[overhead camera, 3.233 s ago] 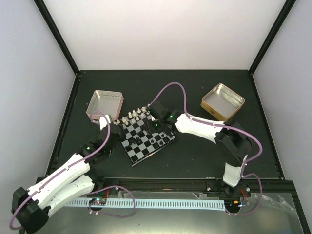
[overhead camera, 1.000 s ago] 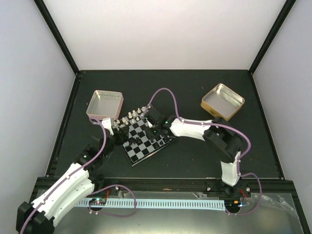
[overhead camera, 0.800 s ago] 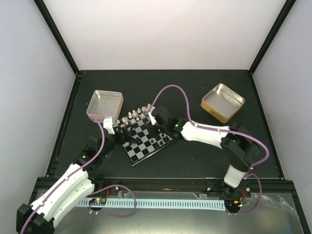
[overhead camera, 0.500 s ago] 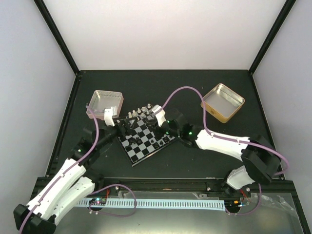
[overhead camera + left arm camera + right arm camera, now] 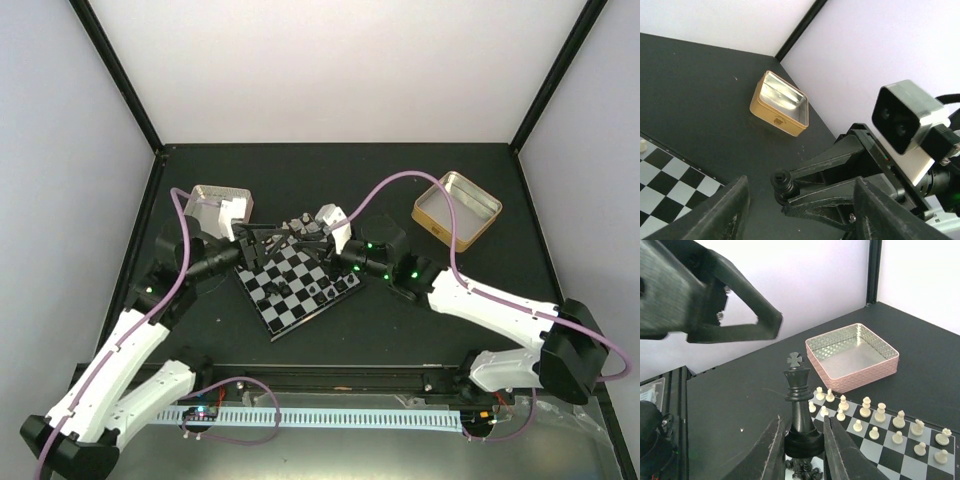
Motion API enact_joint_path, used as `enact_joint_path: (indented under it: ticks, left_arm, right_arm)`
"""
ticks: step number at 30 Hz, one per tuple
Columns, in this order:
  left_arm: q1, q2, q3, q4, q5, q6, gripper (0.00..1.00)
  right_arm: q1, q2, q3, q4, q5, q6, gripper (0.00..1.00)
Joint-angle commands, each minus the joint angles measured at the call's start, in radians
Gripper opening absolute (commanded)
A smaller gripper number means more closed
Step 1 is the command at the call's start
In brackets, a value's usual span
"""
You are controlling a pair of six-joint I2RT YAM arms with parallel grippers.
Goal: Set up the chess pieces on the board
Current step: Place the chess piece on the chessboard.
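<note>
Black tabletop (image 5: 400, 180), white walls (image 5: 330, 70) round it. Board (image 5: 298, 300) sits left of centre, turned at an angle, same spot as before. Pale pieces (image 5: 875, 422) stand in two rows along its far edge, the side nearest the pink tin (image 5: 852, 357). A few black pieces (image 5: 311, 291) are scattered on the middle squares, not in rows.

Black king (image 5: 799, 390) is off the board, upright, pinched low on its stem by the right gripper (image 5: 803, 435). Jaws are nearly closed on it, and the cross on top stands well clear of the fingers (image 5: 775, 450). That gripper hovers above the board's far corner. Three seconds back it was over the right side of the board with the elbow folded; now the arm is stretched out long from the right. Grip looks unchanged over the last second.

Left gripper (image 5: 801, 187) has swung from the board's left edge to the same far corner, tips facing the right gripper's, close but apart. Its jaws stand wide open with nothing between them (its own camera shows only the other gripper beyond). From overhead the left wrist now covers part of the pink tin; half a second ago more of the tin showed.

Gold tin (image 5: 457, 207) lies open, far right, well apart from the board, not moved.
</note>
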Motion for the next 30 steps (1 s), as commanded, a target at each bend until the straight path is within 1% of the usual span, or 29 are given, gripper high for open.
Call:
enact_joint_path:
  ticks: [1,4,8,12,17,22,30]
  left_arm:
    - [0.01,0.028,0.038,-0.038,0.108,-0.021,0.53]
    - [0.011,0.039,0.031,0.012,0.167,-0.054,0.44]
    - [0.013,0.059,0.037,0.014,0.184,-0.061,0.41]
    - [0.012,0.075,0.027,0.021,0.193,-0.06,0.33]
    - [0.012,0.076,0.008,0.032,0.187,-0.057,0.3]
    - [0.012,0.077,0.002,0.038,0.192,-0.05,0.22]
    - [0.012,0.089,-0.005,0.028,0.206,-0.017,0.05]
  right_arm:
    - [0.004,-0.028,0.023,-0.004,-0.061,-0.04,0.12]
    - [0.004,-0.037,0.023,-0.007,-0.083,-0.063,0.12]
    - [0.004,-0.049,0.014,-0.012,-0.108,-0.092,0.12]
    - [0.004,-0.057,0.014,-0.02,-0.118,-0.101,0.12]
    - [0.005,-0.063,0.005,-0.007,-0.126,-0.094,0.12]
    - [0.004,-0.062,0.0,-0.005,-0.137,-0.093,0.12]
    - [0.004,-0.061,0.001,-0.013,-0.149,-0.1,0.12]
